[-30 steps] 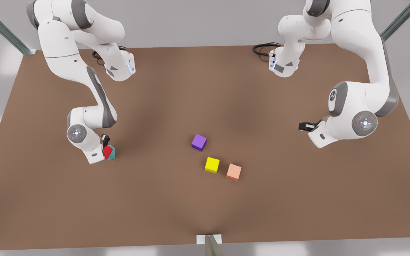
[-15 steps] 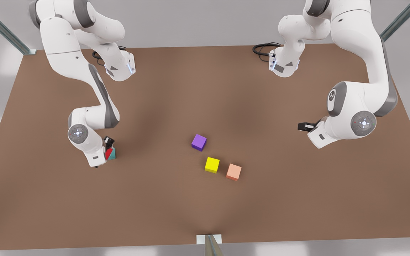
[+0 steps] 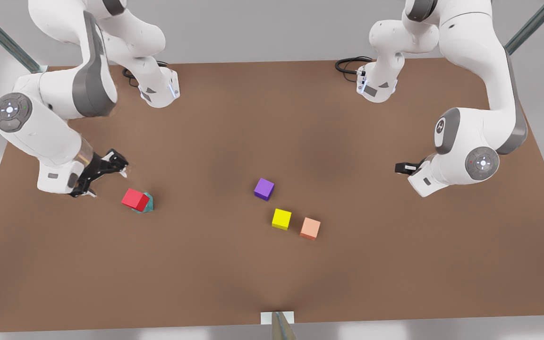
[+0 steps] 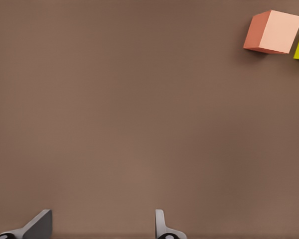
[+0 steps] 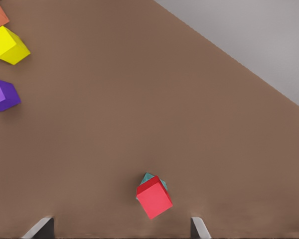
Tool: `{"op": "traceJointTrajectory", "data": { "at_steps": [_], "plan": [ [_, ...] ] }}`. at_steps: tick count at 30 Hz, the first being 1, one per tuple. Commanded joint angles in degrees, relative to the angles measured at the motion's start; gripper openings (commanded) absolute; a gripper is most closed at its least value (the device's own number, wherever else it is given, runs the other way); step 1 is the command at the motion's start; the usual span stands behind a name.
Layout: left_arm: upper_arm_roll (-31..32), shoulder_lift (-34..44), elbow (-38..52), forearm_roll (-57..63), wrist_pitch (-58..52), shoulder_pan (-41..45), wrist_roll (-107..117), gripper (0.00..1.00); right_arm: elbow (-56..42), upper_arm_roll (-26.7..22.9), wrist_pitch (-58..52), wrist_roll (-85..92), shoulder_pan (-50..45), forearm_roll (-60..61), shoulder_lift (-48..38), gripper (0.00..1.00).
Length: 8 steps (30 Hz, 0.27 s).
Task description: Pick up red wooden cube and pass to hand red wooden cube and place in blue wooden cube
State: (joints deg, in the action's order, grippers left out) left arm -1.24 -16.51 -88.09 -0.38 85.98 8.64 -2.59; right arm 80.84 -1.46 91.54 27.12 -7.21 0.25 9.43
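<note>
The red wooden cube (image 3: 135, 199) (image 5: 154, 197) rests tilted on top of the blue wooden cube (image 3: 148, 204) (image 5: 148, 178), a teal cube mostly hidden beneath it, at the front view's left. My right gripper (image 3: 107, 183) (image 5: 120, 229) hangs open and apart from the stack, a little further toward the front view's left, with nothing between its fingers. My left gripper (image 3: 402, 167) (image 4: 100, 226) waits open and holding nothing over bare table at the front view's right.
A purple cube (image 3: 264, 189), a yellow cube (image 3: 281, 219) and a peach-orange cube (image 3: 310, 228) lie near the middle of the brown table (image 3: 272, 274). Both arm bases stand at the far edge.
My right gripper has let go of the red wooden cube, opened, and lifted away toward the front view's left. The red cube stays on the teal cube. The left arm has not moved.
</note>
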Motion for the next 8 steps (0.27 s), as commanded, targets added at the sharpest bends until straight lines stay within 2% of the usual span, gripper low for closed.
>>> {"op": "traceJointTrajectory", "data": {
  "at_steps": [1,8],
  "plan": [
    [-0.07,0.07,0.02,0.03,-0.20,-0.02,0.65,1.00,0.28,-0.47,-12.88,-27.38,1.58,-0.51,-1.17,1.00],
    [0.01,-0.10,0.02,0.12,-0.02,-0.02,0.65,1.00,0.72,-0.21,-14.20,-28.17,1.58,-0.51,-1.88,1.00]
  ]
}}
